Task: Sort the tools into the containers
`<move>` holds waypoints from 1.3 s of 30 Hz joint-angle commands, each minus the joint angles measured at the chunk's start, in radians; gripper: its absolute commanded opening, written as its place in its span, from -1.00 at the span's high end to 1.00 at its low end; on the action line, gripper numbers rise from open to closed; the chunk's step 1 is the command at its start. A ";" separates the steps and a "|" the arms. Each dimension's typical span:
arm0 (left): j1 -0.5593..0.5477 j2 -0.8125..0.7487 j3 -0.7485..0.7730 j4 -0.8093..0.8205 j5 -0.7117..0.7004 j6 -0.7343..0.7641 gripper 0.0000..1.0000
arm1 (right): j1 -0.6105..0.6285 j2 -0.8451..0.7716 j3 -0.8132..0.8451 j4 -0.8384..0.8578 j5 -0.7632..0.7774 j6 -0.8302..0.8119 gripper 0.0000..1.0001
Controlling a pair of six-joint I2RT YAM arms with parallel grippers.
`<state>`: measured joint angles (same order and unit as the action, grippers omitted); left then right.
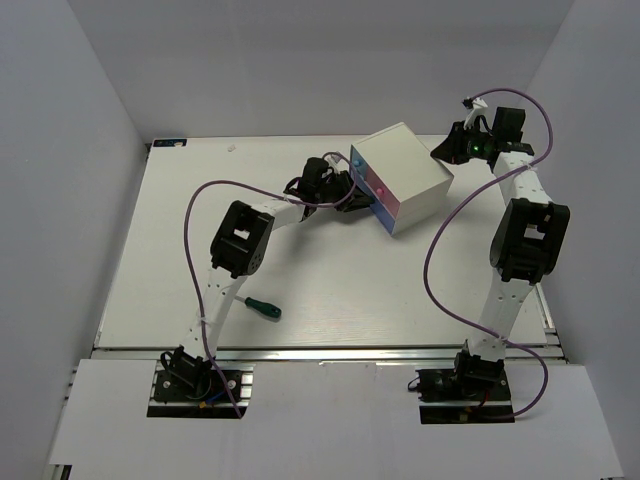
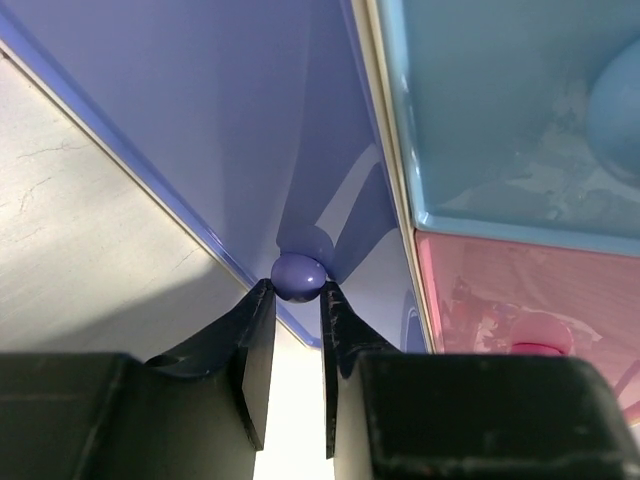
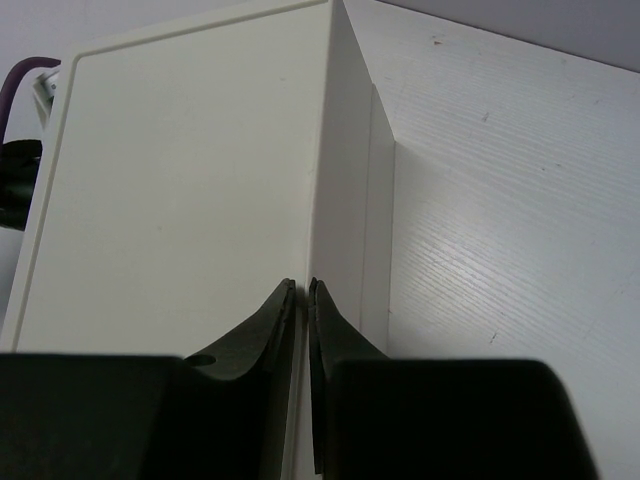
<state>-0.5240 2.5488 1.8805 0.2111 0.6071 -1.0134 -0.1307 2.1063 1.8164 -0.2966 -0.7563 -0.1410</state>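
Observation:
A white cabinet (image 1: 408, 165) stands at the back of the table, its drawers (image 1: 372, 190) facing left. My left gripper (image 1: 355, 193) is at that face. In the left wrist view my left gripper (image 2: 298, 287) is shut on the round knob (image 2: 298, 272) of a violet-blue drawer (image 2: 200, 110), one fingertip on each side. Beside it are a light blue drawer (image 2: 490, 110) and a pink drawer (image 2: 520, 290). My right gripper (image 1: 443, 152) (image 3: 303, 287) is shut with nothing in it, its tips against the cabinet's (image 3: 180, 180) back corner edge. A green-handled screwdriver (image 1: 263, 307) lies near the left arm.
Purple cables (image 1: 430, 260) loop over both arms. White walls close in the table (image 1: 300, 290) on the left, back and right. The right arm's elbow (image 1: 527, 240) stands to the right of the cabinet.

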 commanded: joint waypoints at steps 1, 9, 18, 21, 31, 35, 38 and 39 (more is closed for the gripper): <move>-0.024 -0.042 -0.020 0.011 -0.078 0.027 0.66 | 0.032 0.058 -0.083 -0.283 0.023 -0.009 0.75; -0.008 -0.130 -0.136 -0.010 -0.090 0.094 0.77 | 0.032 0.064 -0.071 -0.280 0.093 -0.003 0.79; 0.012 -0.292 -0.348 -0.036 -0.084 0.191 0.80 | 0.032 0.073 -0.062 -0.280 0.123 0.001 0.79; 0.019 -0.337 -0.412 -0.018 -0.086 0.205 0.79 | 0.031 0.073 -0.062 -0.282 0.124 -0.002 0.79; 0.021 -0.228 -0.237 -0.002 -0.023 0.174 -0.16 | 0.032 0.078 -0.066 -0.289 0.123 -0.009 0.63; 0.021 -0.167 -0.150 -0.041 -0.030 0.171 -0.15 | 0.032 0.080 -0.060 -0.297 0.121 -0.011 0.64; 0.021 -0.133 -0.112 -0.038 -0.032 0.153 -0.13 | 0.032 0.083 -0.060 -0.308 0.112 -0.012 0.68; 0.021 -0.125 -0.104 -0.039 -0.032 0.148 -0.13 | 0.032 0.083 -0.060 -0.311 0.110 -0.014 0.69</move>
<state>-0.5037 2.4039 1.7374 0.1936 0.5652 -0.8516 -0.1230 2.1014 1.8198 -0.3218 -0.7284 -0.1192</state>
